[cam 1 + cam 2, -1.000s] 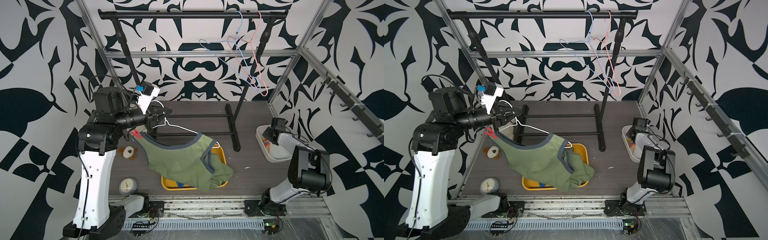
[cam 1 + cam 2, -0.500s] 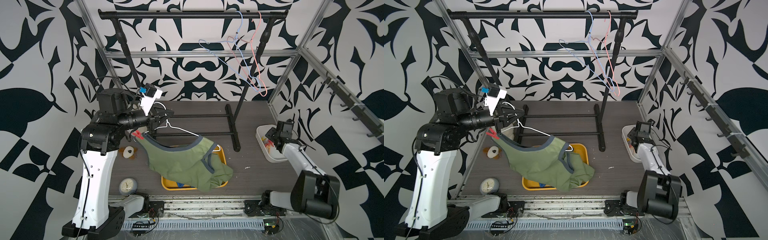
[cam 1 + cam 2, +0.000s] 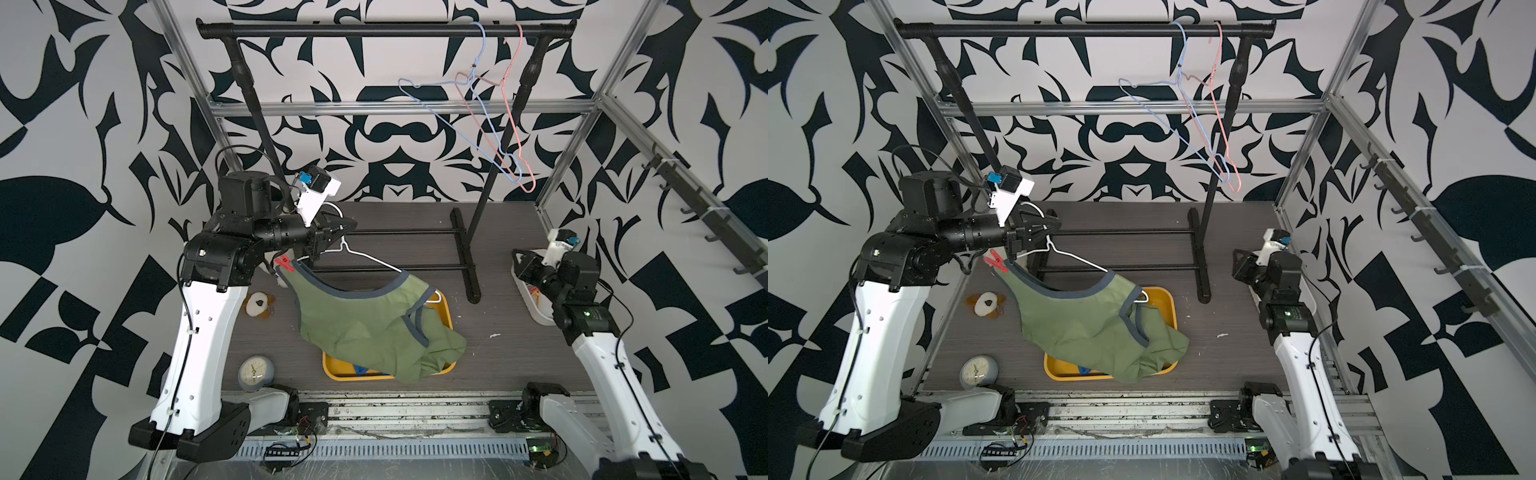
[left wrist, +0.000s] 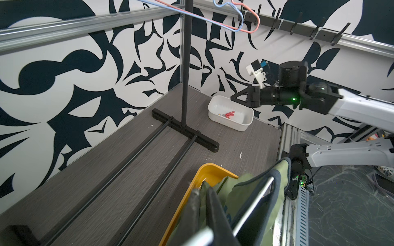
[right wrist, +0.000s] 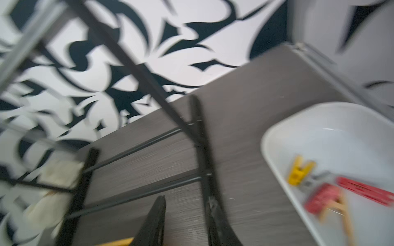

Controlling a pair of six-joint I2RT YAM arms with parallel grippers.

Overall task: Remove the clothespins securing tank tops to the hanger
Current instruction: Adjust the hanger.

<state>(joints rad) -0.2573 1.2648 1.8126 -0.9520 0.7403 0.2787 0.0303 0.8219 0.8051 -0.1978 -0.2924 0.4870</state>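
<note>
Clothespin (image 3: 284, 264), red, clipped on strap of olive tank top (image 3: 365, 316) at end of white hanger (image 3: 365, 257) nearest left arm. Left gripper (image 3: 338, 227) clamped on hanger neck, holding it aloft. Shirt's lower end sags into yellow tray (image 3: 448, 309). Right gripper (image 3: 519, 257), jaws apart, empty, hovers by white bin (image 4: 231, 125) containing loose clothespins (image 5: 362, 189).

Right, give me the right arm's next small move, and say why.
Probably swing the right gripper from the white bin across toward the red clothespin. That clothespin pins the olive tank top to the end of the white hanger nearest the left gripper, which holds the hanger up. The right gripper looks empty, its fingers apart.
</note>
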